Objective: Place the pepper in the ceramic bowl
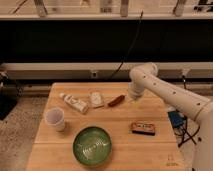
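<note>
A light wooden table [126, 152] carries everything. At its left side stands a small white translucent cup [55, 119], upright. Behind it and a little to the right lies a white tube [75, 103] on its side, set at a slant; it has dark print along its body, too small to read. Just beside the tube's right end lies a small white packet [96, 99], also with nothing legible on it.

Near the front edge, about mid-table, sits the ceramic bowl [92, 146], round, shallow and glossy green with pale whitish marks inside. It holds nothing else.

The pepper [116, 101], slim and dark red, lies flat on the table toward the back, right of the white packet, with its higher end pointing toward the claw. It is well apart from the bowl.

The claw [131, 98] hangs low over the table just right of the pepper's upper end, at the tip of the white arm [167, 94] that reaches in from the right. Its fingers are spread and pinch nothing. It does not touch the pepper.

Further right lies a flat brown-orange packet [143, 128] with pale lettering that cannot be read.
</note>
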